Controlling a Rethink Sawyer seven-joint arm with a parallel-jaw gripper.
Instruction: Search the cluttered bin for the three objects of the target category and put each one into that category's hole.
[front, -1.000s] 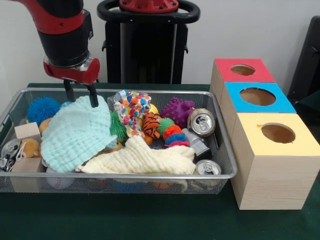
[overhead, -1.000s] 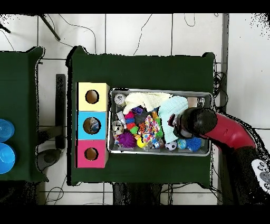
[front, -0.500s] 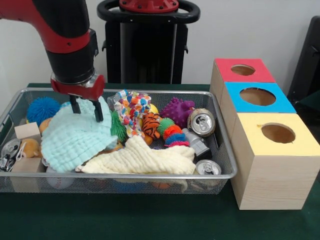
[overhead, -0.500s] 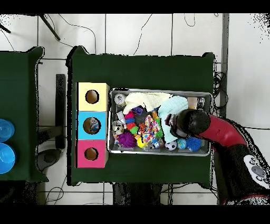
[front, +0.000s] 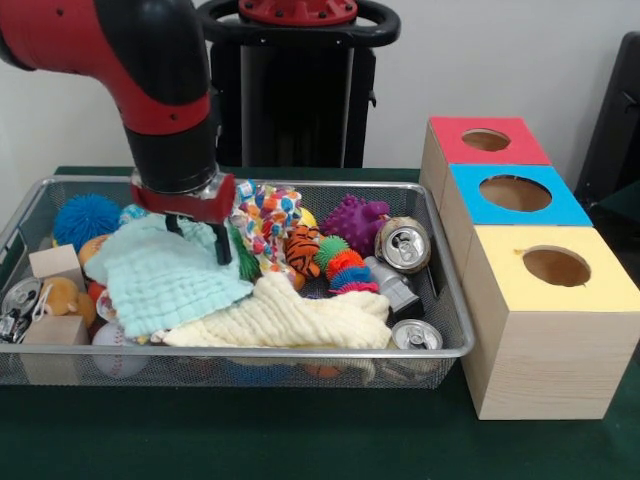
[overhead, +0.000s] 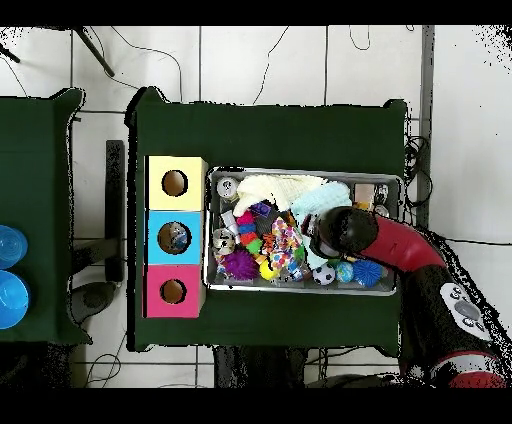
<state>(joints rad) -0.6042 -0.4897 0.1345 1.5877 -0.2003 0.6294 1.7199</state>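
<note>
Gripper (front: 198, 239) fingers reach down into the wire mesh bin (front: 445, 300), spread apart, their tips pressed into the mint-green cloth (front: 160, 280) with nothing clamped between them; one dark finger (front: 221, 243) stands at the cloth's right edge.

From the left of the front view: a crushed can (front: 17, 298) lies against the bin's left wall, with two wooden blocks (front: 54, 262) near it, a blue spiky ball (front: 86, 217) at the back corner and a white baseball (front: 118, 345) low at the front. The green cloth covers part of the left half of the bin, and a cream cloth (front: 285, 318) overlaps its lower right edge, running along the front. Behind the cream cloth sit a colourful dotted toy (front: 266, 215), an orange striped tiger toy (front: 301, 250), a rainbow ringed toy (front: 345, 270) and a purple spiky ball (front: 355, 221). Right of these, one silver can (front: 403, 243) lies on its side, a grey flattened can (front: 392, 285) lies beside it, and a third can (front: 415, 336) stands in the front right corner.

Beside the bin stand three wooden boxes, each with a round hole: yellow box (front: 545, 330) nearest, blue box (front: 515, 195) in the middle, red box (front: 484, 142) farthest.

Overhead, the arm (overhead: 400, 245) crosses the bin's right end.
</note>
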